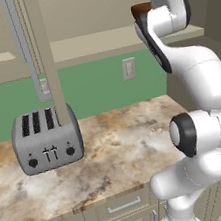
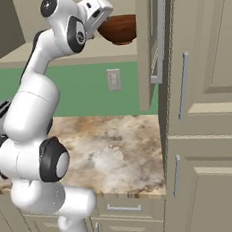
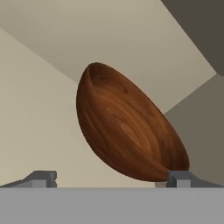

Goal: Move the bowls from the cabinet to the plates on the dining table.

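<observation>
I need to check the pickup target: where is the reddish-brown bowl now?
The reddish-brown bowl sits on the open cabinet's shelf, just ahead of the open gripper.

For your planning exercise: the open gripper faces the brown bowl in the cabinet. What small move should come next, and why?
Probably ease the gripper forward toward the brown bowl, then close. Its jaws stand wide apart, the bowl sits on the cabinet shelf just ahead, and nothing is gripped yet.

Glossy wood-grained brown bowl (image 3: 127, 131), brushed metal toaster (image 1: 47, 140), mottled polished stone worktop (image 1: 124, 151)
</observation>
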### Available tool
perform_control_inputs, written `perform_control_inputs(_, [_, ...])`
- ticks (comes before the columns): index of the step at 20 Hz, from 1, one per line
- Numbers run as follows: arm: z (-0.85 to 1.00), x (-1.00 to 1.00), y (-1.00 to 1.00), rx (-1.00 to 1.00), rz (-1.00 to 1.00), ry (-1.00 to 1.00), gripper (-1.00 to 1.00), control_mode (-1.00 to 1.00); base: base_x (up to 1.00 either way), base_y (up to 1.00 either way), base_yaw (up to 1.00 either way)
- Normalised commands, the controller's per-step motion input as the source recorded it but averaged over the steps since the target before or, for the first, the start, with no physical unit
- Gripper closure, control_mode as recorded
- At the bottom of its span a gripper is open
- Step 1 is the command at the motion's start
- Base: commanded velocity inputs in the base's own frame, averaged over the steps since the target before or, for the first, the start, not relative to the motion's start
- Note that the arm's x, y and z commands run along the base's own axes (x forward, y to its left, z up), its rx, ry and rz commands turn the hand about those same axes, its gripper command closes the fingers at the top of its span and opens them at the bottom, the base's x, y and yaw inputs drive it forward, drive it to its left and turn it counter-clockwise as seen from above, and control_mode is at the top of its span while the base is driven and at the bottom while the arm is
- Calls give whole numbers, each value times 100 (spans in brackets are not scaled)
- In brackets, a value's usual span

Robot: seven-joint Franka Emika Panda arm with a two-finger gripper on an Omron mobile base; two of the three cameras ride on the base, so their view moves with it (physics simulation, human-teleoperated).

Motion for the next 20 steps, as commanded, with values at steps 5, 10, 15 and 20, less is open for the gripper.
perform_control_inputs(5, [0, 3, -1, 0, 0, 11, -100, -100, 0, 0, 0])
perform_control_inputs(10, [0, 22, -8, 0, 0, 9, -100, -100, 0, 0, 0])
perform_control_inputs(15, [0, 26, -7, 0, 0, 1, -100, -100, 0, 0, 0])
perform_control_inputs(20, [0, 10, 0, 0, 0, 0, -100, -100, 0, 0, 0])
